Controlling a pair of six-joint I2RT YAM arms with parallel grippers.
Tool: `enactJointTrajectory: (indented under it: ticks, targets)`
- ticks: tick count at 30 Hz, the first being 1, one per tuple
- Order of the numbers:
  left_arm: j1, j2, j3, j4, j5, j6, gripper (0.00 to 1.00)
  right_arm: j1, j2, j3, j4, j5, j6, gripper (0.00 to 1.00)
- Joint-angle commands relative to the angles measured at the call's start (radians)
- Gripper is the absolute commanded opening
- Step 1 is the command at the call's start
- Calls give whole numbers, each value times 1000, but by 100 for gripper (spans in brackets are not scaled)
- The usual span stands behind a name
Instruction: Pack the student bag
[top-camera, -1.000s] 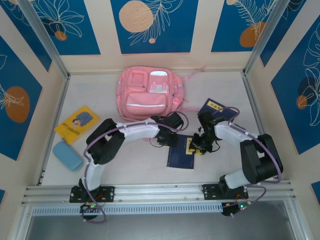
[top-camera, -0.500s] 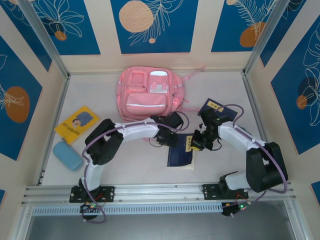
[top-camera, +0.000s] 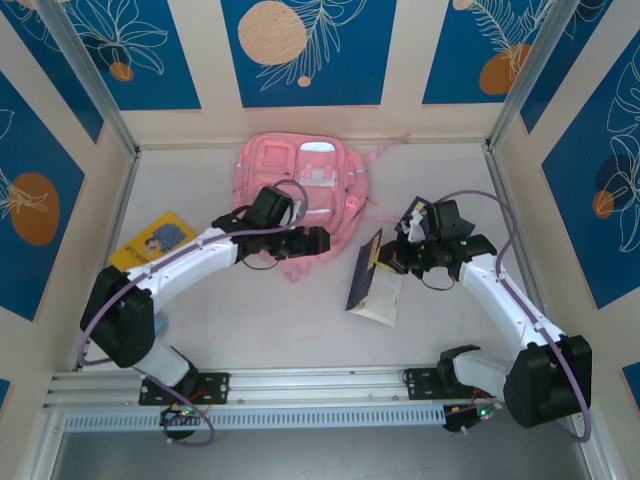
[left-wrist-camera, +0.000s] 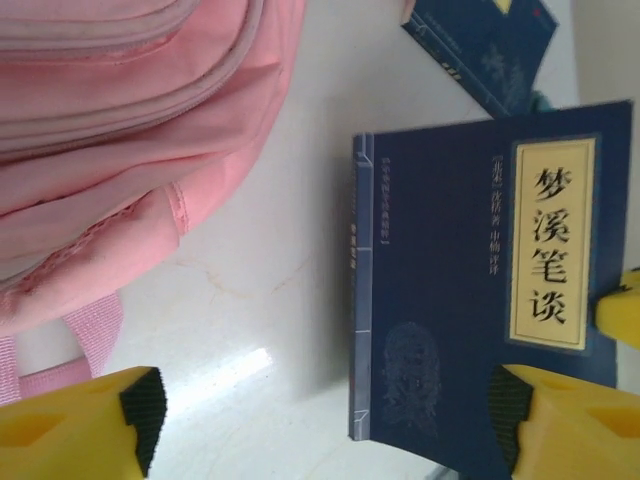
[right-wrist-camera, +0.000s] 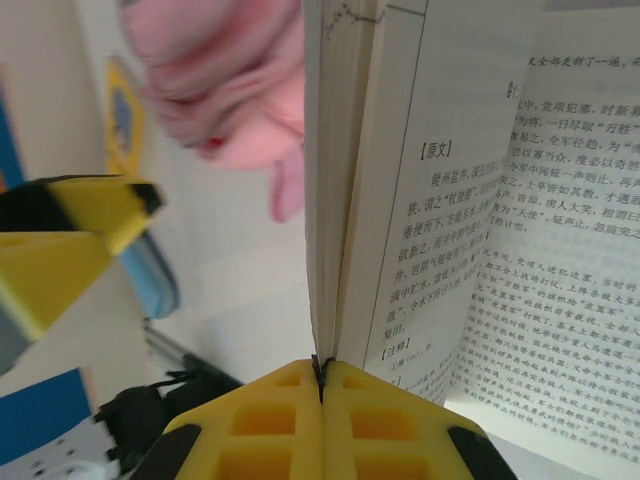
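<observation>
Left side: the left pincer (top-camera: 320, 241) is standing wide with nothing between its fingers, hanging over the near end of the bag; the left wrist view (left-wrist-camera: 320, 430) is showing its yellow tips far apart with bare surface and a blue book beyond.
Right side: the right pincer (top-camera: 388, 262) is clamping the right edge of a blue book, jaws pressed together on it (right-wrist-camera: 321, 385), and holding it tilted up off the surface.
Bench: the bench (top-camera: 260, 320) is carrying everything, with walls on three sides.
Bag: the student bag (top-camera: 300, 170) is lying flat at the middle of the far edge, pockets facing up and straps trailing toward the far right corner.
Bag handling: it is looking soft and limp (left-wrist-camera: 120, 120), so it is likely sagging and sliding rather than resisting a push; light while empty.
Bag hold: a zip pull or the fabric lip of a pocket is probably the best place to pinch. Whether the main zip is open I cannot tell.
Held book: the blue book (top-camera: 365, 270) is hanging between bag and right arm, its pages fanning open (right-wrist-camera: 470, 200).
Other book: a second blue book (top-camera: 420, 207) is lying toward the right edge, partly under the right arm.
Yellow book: a yellow book (top-camera: 150, 243) is lying near the left edge.
</observation>
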Motion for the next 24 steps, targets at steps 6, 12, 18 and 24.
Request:
enactJointTrajectory:
  ticks: [6, 12, 18, 24]
  targets:
    - [123, -113, -195, 291, 279, -161, 96, 13, 15, 120, 207, -241, 90, 0]
    - [182, -106, -282, 595, 424, -348, 99, 76, 124, 234, 261, -295, 140, 0]
    - [186, -62, -271, 690, 481, -421, 100, 102, 177, 281, 336, -317, 192, 0]
    - [188, -37, -257, 750, 508, -474, 99, 106, 185, 278, 397, -341, 239, 0]
